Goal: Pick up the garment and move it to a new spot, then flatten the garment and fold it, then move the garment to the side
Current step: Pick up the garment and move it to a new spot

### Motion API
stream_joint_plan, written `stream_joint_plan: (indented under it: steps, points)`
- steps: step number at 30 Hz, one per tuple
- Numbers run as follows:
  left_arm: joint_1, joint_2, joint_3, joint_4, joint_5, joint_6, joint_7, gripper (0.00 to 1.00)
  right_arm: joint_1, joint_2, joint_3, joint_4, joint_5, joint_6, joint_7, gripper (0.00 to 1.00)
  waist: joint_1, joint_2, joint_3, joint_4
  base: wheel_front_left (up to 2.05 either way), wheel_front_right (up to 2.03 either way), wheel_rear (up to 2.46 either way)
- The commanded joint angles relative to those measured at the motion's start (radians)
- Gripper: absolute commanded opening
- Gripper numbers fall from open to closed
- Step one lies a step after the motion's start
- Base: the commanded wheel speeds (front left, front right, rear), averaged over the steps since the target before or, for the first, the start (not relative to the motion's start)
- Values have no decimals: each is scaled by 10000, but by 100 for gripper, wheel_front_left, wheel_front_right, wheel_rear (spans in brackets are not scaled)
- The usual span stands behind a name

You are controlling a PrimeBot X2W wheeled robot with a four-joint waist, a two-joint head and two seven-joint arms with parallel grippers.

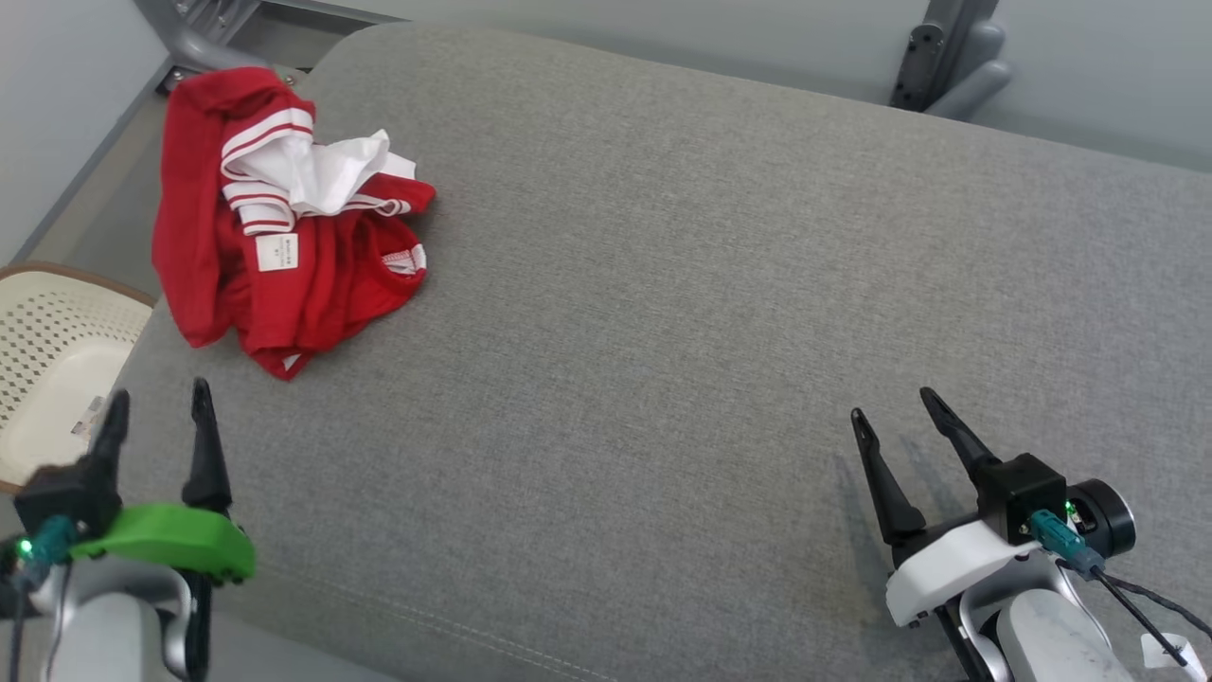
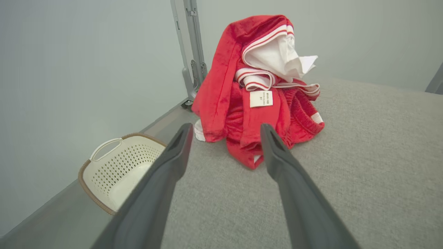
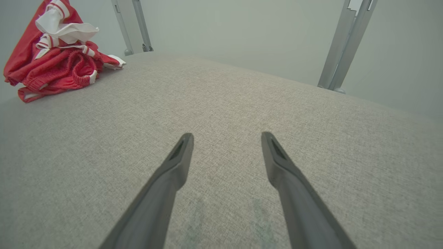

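Listener: Where is the garment?

Describer: Red garment (image 1: 284, 246) with white striped trim lies crumpled at the far left corner of a grey upholstered surface (image 1: 663, 284). A cream basket (image 1: 52, 360) sits lower down, off that left side.

Listener: And the end effectors?

Describer: Left end effector (image 1: 159, 393) is spread and empty, near the heap and pointing at it. Right end effector (image 1: 892, 404) is spread too, well apart from it. For a sound pickup, the left one should probably pinch a thick red fold, not the loose white flap.
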Motion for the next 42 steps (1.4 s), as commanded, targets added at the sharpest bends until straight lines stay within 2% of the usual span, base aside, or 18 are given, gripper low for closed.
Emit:
stream_joint_plan:
  steps: [1, 6, 11, 16, 18, 23, 24, 29, 32, 36, 37, 38, 42]
  points:
    - [-611, 358, -37, 223, 122, -71, -32, 100, -181, -150, 51, -115, 101, 1, -31, 100, 0, 0, 359, -417, 0, 0, 0]
    - [-2139, 1351, -82, 1325, -206, -140, -21, 100, -409, -417, 367, -336, 189, -1, -31, 100, 0, 0, 779, -955, 0, 0, 0]
    - [-3515, 2355, -751, 2793, -728, -146, 70, 100, -654, -716, 628, -495, 285, -1, -31, 100, 0, 0, 1335, -1491, 0, 0, 0]
    - [-4636, 3046, -1345, 4183, -981, -147, 416, 100, -836, -1036, 638, -616, 319, -1, -31, 100, 0, 0, 1989, -1847, 0, 0, 0]
    - [-4993, 3156, -1418, 4710, -958, -136, 493, 100, -845, -1133, 613, -647, 332, -1, -31, 100, 0, 0, 2209, -1935, 0, 0, 0]
    - [-5692, 3301, -1471, 5824, -783, 408, 633, 100, -980, -1262, 534, -755, 388, -1, -31, 100, 0, 0, 2623, -2092, 0, 0, 0]
    - [-5692, 3301, -1471, 5824, -783, 408, 633, 100, -980, -1262, 534, -755, 388, -1, -31, 100, 0, 0, 2623, -2092, 0, 0, 0]
    - [-6122, 3449, -1489, 6517, -565, 1468, 434, 100, -1078, -1243, 558, -815, 358, -1, -31, 100, 0, 0, 2903, -2158, 0, 0, 0]
    - [-6314, 3469, -1448, 6751, -590, 1812, 303, 100, -1119, -1254, 583, -764, 410, -1, -29, 100, 0, 0, 2945, -2161, 0, 0, 0]
    - [-6424, 3455, -1413, 6988, -711, 1802, 163, 100, -1103, -1220, 622, -680, 471, -1, -26, 100, 0, 0, 2908, -2157, 0, 0, 0]
    - [-6461, 3445, -1354, 7008, -792, 1794, 128, 69, -1097, -1211, 629, -669, 479, -1, -26, 100, 0, 0, 2892, -2153, 0, 0, 0]
    - [-6508, 3419, -1280, 7043, -900, 1713, 125, 0, -1099, -1196, 646, -657, 492, -1, -26, 100, 0, 0, 2875, -2158, 0, 0, 0]
    - [-6605, 3430, -1210, 7235, -1072, 1553, 47, 0, -1137, -1063, 669, -730, 525, -1, -28, 100, 0, 0, 2747, -2203, 0, 0, 0]
